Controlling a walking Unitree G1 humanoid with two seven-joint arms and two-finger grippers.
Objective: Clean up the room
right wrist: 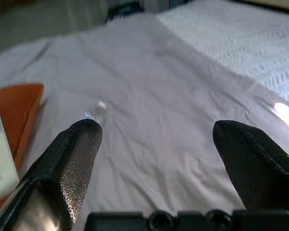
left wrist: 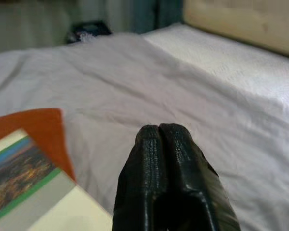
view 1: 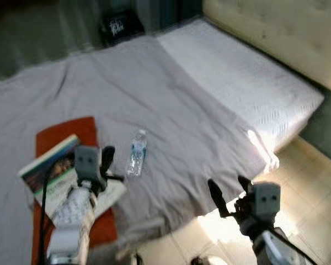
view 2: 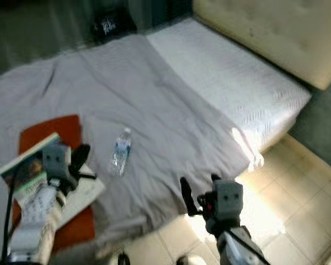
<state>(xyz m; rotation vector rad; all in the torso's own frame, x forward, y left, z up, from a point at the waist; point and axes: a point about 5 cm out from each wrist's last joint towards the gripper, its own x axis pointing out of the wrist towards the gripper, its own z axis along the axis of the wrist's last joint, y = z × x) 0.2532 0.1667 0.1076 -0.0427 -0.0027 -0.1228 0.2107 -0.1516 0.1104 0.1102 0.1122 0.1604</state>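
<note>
A: A low bed point(view 1: 154, 105) under a grey sheet takes up most of the room, with bare white mattress point(view 1: 248, 83) at its far side, a padded headboard point(view 1: 281, 33) beyond, and pale tile floor point(view 1: 314, 182) at the near corner. What's on it to tidy?

B: A bottle point(view 1: 137, 153) lying flat on the sheet, mid-bed. Near it a book point(view 1: 55, 174) rests on an orange cloth point(view 1: 71, 138). There's a dark bag point(view 1: 118, 25) by the far edge.

A: And the hands?

B: The left hand point(view 1: 105, 160) hovers over the book, just beside the bottle, clenched with nothing in it. The right hand point(view 1: 229, 193) hangs past the bed's near corner, released and spread wide, pointed to the right of the bottle and well apart from it.

A: So go for the bottle?

B: I'd guess so. Bring the spread right hand in low, straddle the bottle across its middle, and close gently; it's round and light, so it may roll on the soft sheet.
</note>
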